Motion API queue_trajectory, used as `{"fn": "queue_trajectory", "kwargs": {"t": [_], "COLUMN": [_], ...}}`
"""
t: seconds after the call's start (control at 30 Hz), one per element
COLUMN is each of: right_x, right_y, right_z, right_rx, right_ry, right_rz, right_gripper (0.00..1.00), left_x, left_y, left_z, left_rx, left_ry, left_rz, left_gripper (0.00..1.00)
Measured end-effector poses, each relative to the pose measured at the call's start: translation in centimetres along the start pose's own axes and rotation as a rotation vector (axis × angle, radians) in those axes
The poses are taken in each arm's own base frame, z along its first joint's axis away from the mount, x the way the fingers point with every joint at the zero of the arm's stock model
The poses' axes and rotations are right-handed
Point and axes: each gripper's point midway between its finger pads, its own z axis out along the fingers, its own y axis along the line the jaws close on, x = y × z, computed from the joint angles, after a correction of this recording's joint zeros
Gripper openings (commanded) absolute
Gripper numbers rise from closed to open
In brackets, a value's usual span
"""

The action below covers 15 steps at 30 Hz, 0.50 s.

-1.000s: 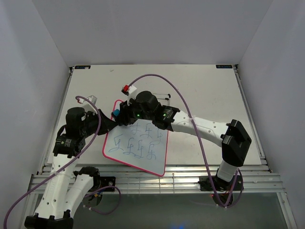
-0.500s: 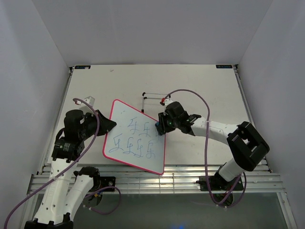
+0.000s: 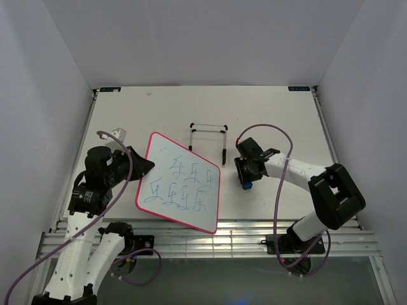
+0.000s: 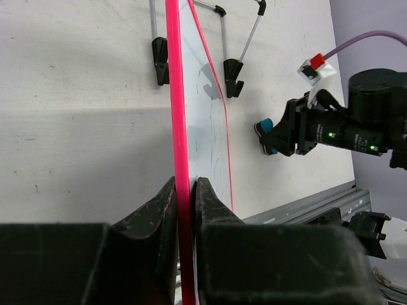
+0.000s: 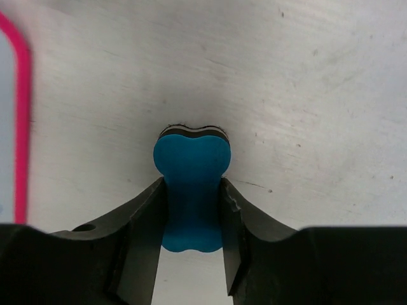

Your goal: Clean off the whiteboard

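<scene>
- While the left claw (image 4: 184, 187) is pinching the shiny white, pink-framed whiteboard (image 3: 181, 187),
- the right claw (image 5: 193, 184) is squeezing a blue bone-shaped eraser (image 5: 191, 159) beside it.

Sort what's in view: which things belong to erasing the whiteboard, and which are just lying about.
For the job:
whiteboard, still scribbled on, its edge clamped by the left gripper
blue eraser, held in the right gripper, off to the board's side

Lying about:
silver wire stand, on the table beyond the board
</scene>
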Motion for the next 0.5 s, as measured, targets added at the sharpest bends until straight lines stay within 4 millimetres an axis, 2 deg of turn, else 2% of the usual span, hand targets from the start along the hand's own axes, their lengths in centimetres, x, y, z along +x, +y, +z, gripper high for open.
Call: {"fn": "queue_trajectory", "kwargs": {"t": [0.1,0.3,0.37,0.5], "right_x": [1.5,1.3,1.3,1.2], "right_y": [-1.0,-1.7,-1.8,-1.8], "right_z": [0.9,0.8,0.7,0.6], "right_rx": [0.057,0.096,0.102,0.102], "right_ry": [0.068,0.063,0.067,0.068], "right_rz": [-0.006,-0.004,-0.009,-0.014], "right_gripper": [0.52,0.7,0.71,0.64], "left_x": [-0.1,-0.2,-0.2,-0.2], "left_y": [-0.1,-0.2,-0.2,-0.2], "left_z": [-0.1,-0.5,-0.5,-0.5], "left_rx": [0.002,0.004,0.004,0.004], "left_ry": [-0.004,-0.014,-0.015,-0.014], "left_rz": [0.006,0.018,0.019,0.021], "left_gripper": [0.0,0.0,0.0,0.0]}}
